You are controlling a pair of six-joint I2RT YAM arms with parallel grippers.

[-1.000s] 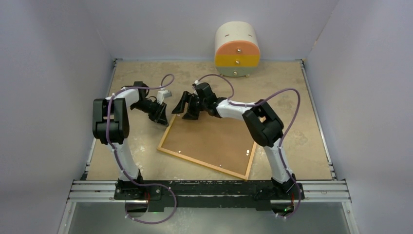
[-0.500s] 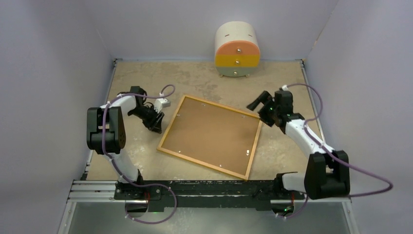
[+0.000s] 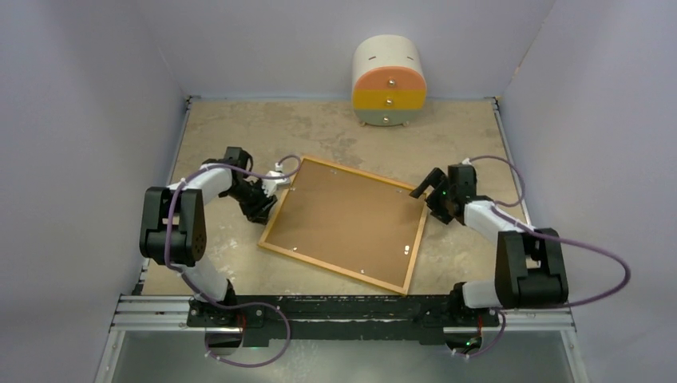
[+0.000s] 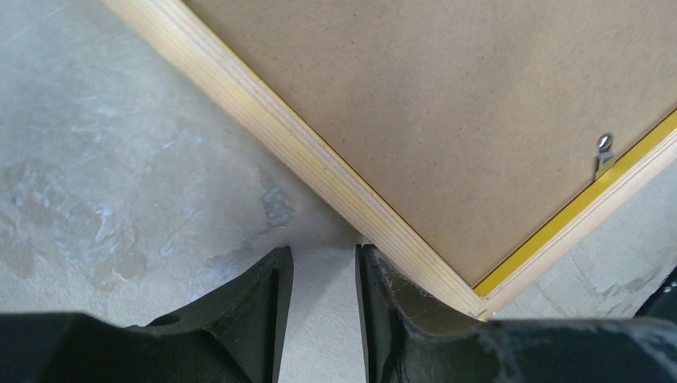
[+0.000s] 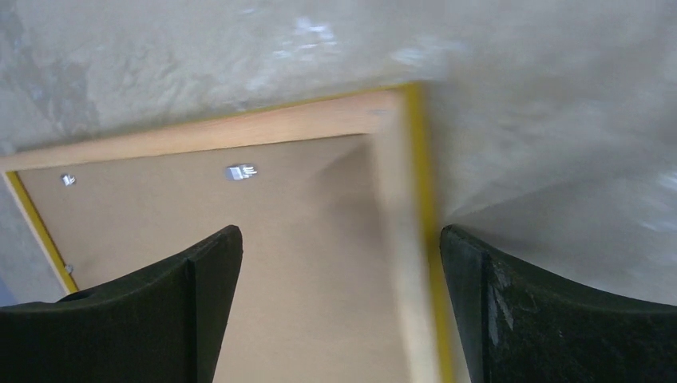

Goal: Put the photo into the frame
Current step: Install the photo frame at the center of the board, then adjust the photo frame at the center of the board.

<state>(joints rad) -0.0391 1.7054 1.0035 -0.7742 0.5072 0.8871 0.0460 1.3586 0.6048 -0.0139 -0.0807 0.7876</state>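
The frame (image 3: 331,268) lies face down mid-table, light wood back up, with the brown backing board (image 3: 347,219) set in it. The photo is out of view. My left gripper (image 3: 267,201) is low on the table at the frame's left edge. In the left wrist view its jaws (image 4: 323,255) stand a little apart and empty, and the right finger (image 4: 383,295) touches the frame's wood edge (image 4: 319,171). My right gripper (image 3: 427,191) is wide open over the frame's far right corner. In the right wrist view its jaws (image 5: 339,233) straddle the yellow-edged rim (image 5: 399,207).
A round cream drawer unit (image 3: 389,80) with orange and yellow drawers stands at the back wall. Small metal tabs (image 5: 239,171) sit along the backing board's edges. Grey walls close in the left, right and back sides. A metal rail (image 3: 343,311) runs along the near edge.
My right arm swung from the frame's far left corner to its right side and came down at the far right corner. My left gripper moved in against the frame's left edge.
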